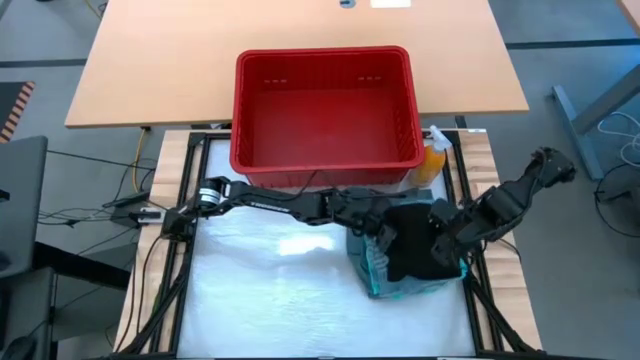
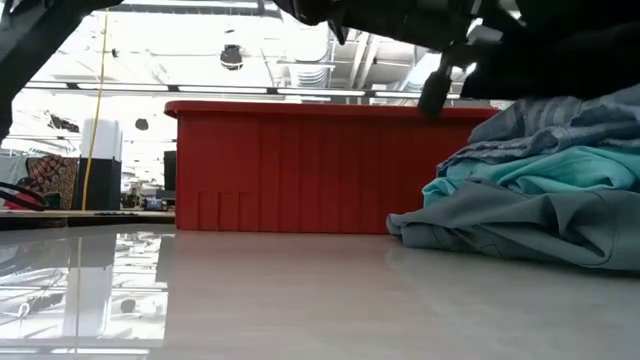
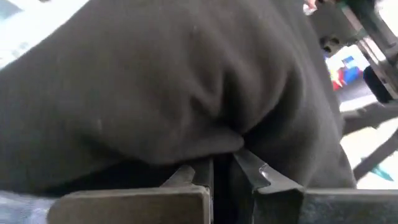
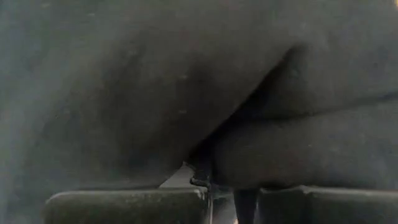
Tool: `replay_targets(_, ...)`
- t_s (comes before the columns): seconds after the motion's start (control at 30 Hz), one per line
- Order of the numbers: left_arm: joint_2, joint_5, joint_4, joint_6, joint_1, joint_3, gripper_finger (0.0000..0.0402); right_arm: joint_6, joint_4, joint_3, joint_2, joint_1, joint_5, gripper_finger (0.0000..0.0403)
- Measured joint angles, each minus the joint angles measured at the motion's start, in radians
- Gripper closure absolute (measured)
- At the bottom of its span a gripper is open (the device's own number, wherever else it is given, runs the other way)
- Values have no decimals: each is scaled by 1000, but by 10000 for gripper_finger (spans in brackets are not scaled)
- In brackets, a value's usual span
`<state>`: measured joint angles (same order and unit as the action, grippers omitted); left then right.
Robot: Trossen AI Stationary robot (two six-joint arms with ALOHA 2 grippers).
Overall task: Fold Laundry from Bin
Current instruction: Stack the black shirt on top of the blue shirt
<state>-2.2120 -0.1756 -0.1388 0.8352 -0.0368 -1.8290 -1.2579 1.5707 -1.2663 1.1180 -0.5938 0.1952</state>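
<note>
Both grippers (image 1: pixel 385 232) (image 1: pixel 440 240) pinch the black garment (image 1: pixel 412 240) atop the folded pile (image 2: pixel 530 200); bin (image 1: pixel 325 110) emptied, last piece unfinished

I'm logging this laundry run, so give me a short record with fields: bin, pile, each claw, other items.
bin: red bin at the table's far side, empty inside
pile: folded laundry stack at the table's right, black garment on top, teal and grey-green below
left claw: shut on the black garment
right claw: shut on the black garment
other items: orange spray bottle beside the bin's right corner
</note>
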Motion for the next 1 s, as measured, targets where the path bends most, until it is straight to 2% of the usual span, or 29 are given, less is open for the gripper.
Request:
replay_targets(0.13, 0, 84, 11, 26, -3, 0, 397, 86, 1, 88, -108, 46, 1, 351)
replay_targets(0.3, 0, 150, 14, 50, -18, 0, 393, 203, 1, 127, -207, 98, 6, 336)
replay_targets(0.4, 0, 178, -6, 39, -27, 0, 370, 267, 0, 121, -235, 131, -29, 301)
replay_targets(0.5, 0, 196, -11, 41, -32, 0, 337, 338, 1, 107, -250, 168, -99, 249)
replay_targets(0.63, 0, 196, 3, 52, -32, 0, 296, 405, 0, 83, -269, 211, -170, 180)
replay_targets(0.73, 0, 183, 20, 59, -31, 0, 277, 431, 0, 64, -278, 237, -212, 151)
replay_targets(0.87, 0, 145, 36, 60, -32, 0, 266, 455, 0, 27, -302, 261, -296, 146)
replay_targets(1.0, 0, 61, 61, 24, -31, 0, 265, 420, -1, -41, -331, 276, -296, 151)
